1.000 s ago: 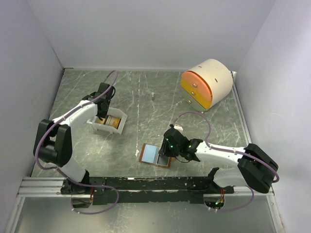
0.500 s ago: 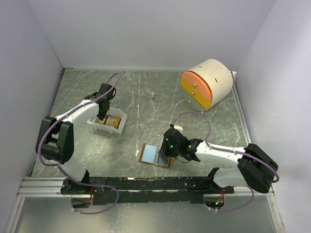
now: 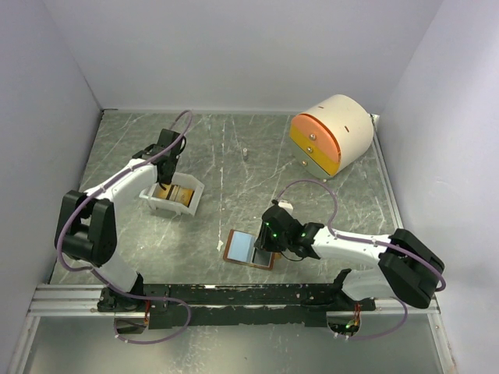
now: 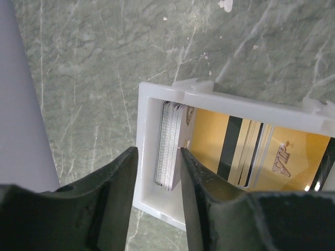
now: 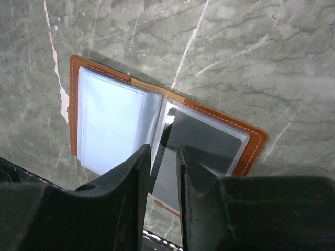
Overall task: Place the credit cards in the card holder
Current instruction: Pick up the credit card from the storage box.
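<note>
left gripper (image 4: 157,167), spread astride cards (image 4: 168,142) at tray's (image 4: 146,130) nine o'clock, may grab several; right gripper's (image 5: 164,157) grip on dark card (image 5: 209,141) unclear.

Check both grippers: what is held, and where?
Right gripper seems to pinch the holder by its inner sleeve's near edge. Left gripper straddles the upright cards in the tray; grip cannot be told.

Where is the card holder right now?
Top view: the card holder lies open on the table, front centre, beneath the right gripper, well right of the white tray.
</note>
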Available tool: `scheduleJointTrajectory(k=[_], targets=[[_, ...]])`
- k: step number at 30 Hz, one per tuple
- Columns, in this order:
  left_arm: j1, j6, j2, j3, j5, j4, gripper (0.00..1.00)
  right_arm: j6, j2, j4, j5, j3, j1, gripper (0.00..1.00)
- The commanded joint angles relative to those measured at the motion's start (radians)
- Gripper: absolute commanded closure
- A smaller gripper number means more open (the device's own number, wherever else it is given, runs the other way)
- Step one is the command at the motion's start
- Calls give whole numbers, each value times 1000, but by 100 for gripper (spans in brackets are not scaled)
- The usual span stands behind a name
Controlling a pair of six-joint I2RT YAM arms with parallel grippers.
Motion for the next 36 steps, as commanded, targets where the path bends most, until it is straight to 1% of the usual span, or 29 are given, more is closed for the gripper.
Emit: scheduleJointTrajectory(k=[1, 11, 20, 32, 36], targets=[[-4, 14, -7, 20, 24, 32, 54, -8, 19, 15, -3, 16, -2, 73], [-4, 26, 69, 10, 41, 47, 55, -10, 25, 6, -3, 28, -2, 73], [-4, 31, 115, 13, -35, 50, 55, -10, 19, 3, -4, 30, -3, 73], [-6, 40, 151, 3, -62, 72, 57, -5, 3, 7, -7, 20, -4, 73], [-7, 39, 176, 10, -101, 60, 58, -2, -7, 1, -3, 16, -5, 73]])
